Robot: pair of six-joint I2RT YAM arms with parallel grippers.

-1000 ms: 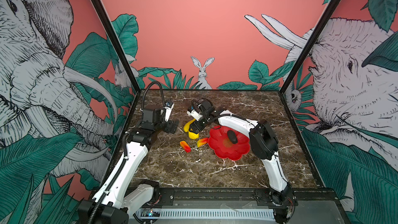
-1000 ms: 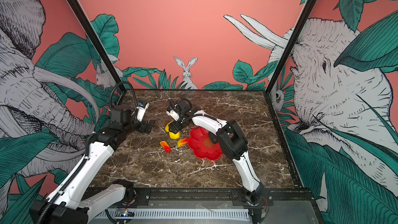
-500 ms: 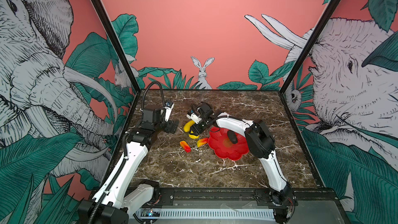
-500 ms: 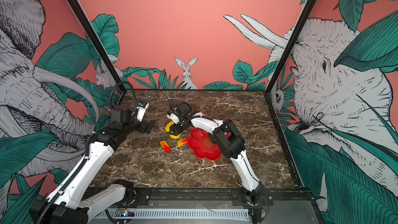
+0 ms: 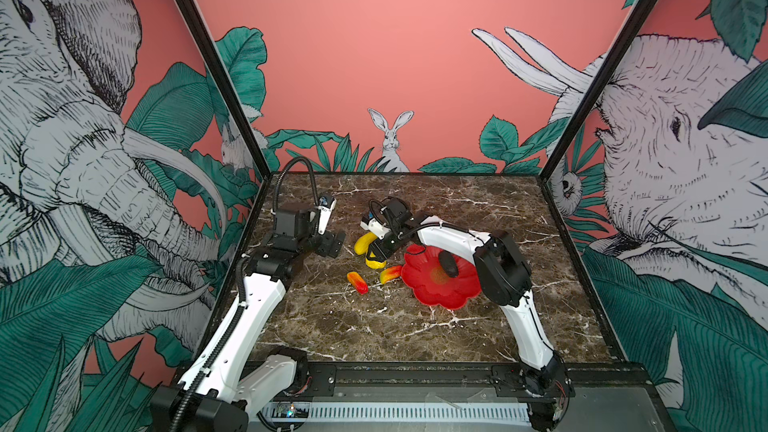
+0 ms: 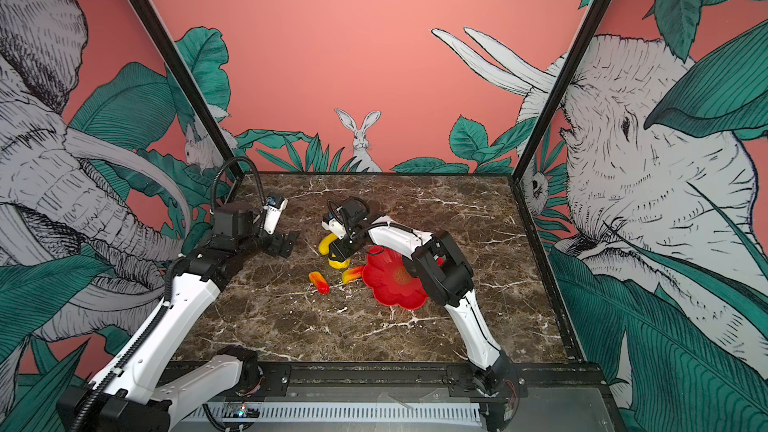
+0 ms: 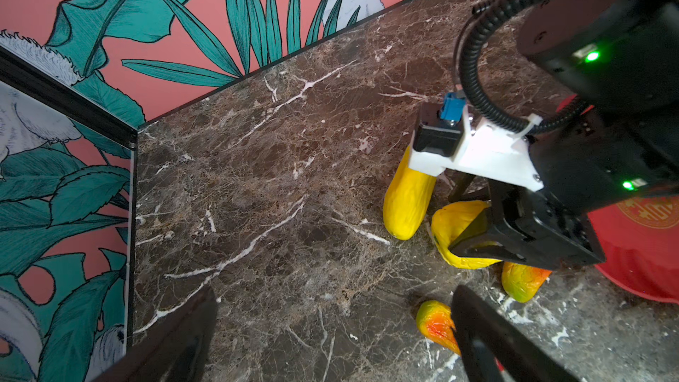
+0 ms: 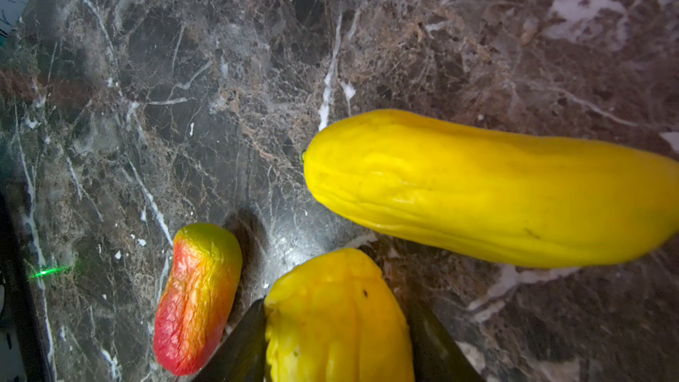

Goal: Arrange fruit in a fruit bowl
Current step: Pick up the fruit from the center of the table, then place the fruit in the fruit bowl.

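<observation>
The red flower-shaped fruit bowl (image 5: 436,303) sits right of centre with a black oval fruit (image 5: 448,263) inside. To its left, on the marble, lie a long smooth yellow fruit (image 5: 363,242), a short bumpy yellow one (image 5: 375,263) and two small red-orange-yellow fruits (image 5: 357,282) (image 5: 390,274). My right gripper (image 8: 336,343) is shut on the bumpy yellow fruit (image 8: 338,317), a finger (image 8: 242,343) pressed to each side, low at the table. The long yellow fruit (image 8: 496,192) lies just beyond it. My left gripper (image 7: 330,343) hovers open and holds nothing, left of the fruit.
One small red-orange-yellow fruit lies close by a left finger (image 7: 485,343). The other touches the bowl's edge (image 7: 643,251). Painted walls close in the marble table (image 5: 374,338) on three sides. The right forearm (image 5: 449,234) reaches over the bowl.
The right jaws have closed from wide open onto the bumpy yellow fruit, and the right wrist has shifted slightly left. The left arm has stayed still.
</observation>
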